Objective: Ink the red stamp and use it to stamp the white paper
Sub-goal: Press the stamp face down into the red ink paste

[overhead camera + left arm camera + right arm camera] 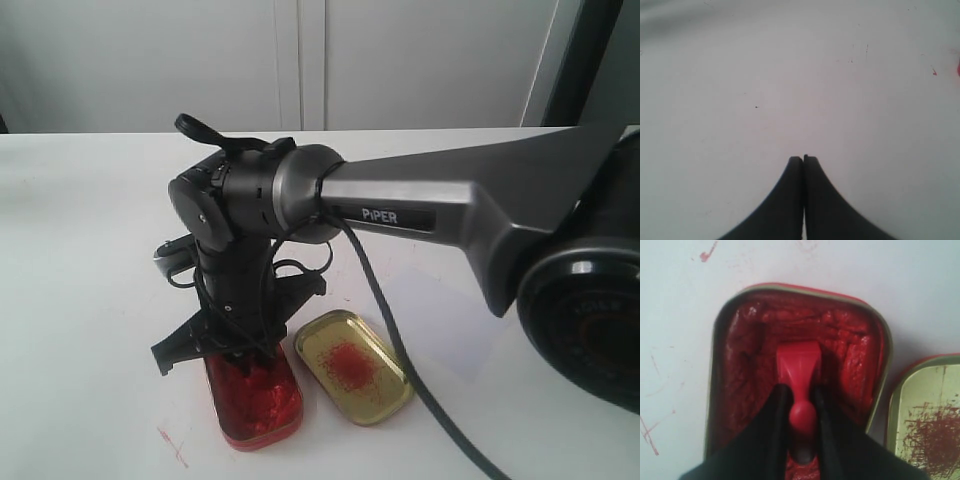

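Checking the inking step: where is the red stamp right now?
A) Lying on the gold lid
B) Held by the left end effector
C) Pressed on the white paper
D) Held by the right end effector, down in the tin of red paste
D: the right wrist view shows the right end effector clamped on the red stamp, its base down in the open tin of red paste; the gold lid holds only a smear.

The exterior view looks down across the table from beside the right arm. The right wrist view, close above, shares its ink tin. The left wrist view faces the table closely.
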`<state>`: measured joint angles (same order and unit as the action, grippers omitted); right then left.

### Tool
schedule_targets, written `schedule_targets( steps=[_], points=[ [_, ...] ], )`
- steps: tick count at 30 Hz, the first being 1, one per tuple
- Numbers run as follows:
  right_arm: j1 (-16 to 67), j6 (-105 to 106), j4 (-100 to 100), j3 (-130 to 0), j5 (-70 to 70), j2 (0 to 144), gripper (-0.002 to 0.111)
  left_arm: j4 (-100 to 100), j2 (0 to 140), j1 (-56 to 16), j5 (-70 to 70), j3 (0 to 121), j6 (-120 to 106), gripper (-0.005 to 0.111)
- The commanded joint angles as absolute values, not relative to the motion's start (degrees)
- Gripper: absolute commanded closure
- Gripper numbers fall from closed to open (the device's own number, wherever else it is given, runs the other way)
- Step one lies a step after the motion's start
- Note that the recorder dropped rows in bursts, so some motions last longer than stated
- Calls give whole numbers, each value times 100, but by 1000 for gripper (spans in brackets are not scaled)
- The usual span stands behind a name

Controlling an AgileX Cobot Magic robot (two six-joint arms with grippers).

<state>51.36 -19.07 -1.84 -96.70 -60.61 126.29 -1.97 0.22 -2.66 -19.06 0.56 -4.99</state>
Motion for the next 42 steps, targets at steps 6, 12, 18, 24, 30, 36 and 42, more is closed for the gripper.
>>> schedule_targets(
  steps=[6, 12, 18, 24, 30, 36, 42],
  points=[
    [5133, -2023, -209, -9528, -5592, 12246, 108, -211, 0, -295, -1911, 0, -490, 107],
    [5133, -2034, -302, -9528, -5563, 12008, 108, -211, 0, -295, -1911, 0, -490, 107],
    [5133, -2069, -342, -9528, -5519, 11889, 108, -211, 0, -295, -1911, 0, -490, 107],
    [5133, -2069, -399, -9387, -5342, 12005, 108, -211, 0, -295, -1911, 0, -490, 107],
    [5133, -2069, -399, -9330, -5317, 11981, 108, -211, 0, -295, -1911, 0, -490, 107],
    [5133, -2069, -368, -9305, -5262, 12069, 108, -211, 0, -295, -1911, 0, -490, 107],
    [5122, -2069, -275, -9257, -5023, 12065, 108, -211, 0, -295, -1911, 0, -490, 107]
  ],
)
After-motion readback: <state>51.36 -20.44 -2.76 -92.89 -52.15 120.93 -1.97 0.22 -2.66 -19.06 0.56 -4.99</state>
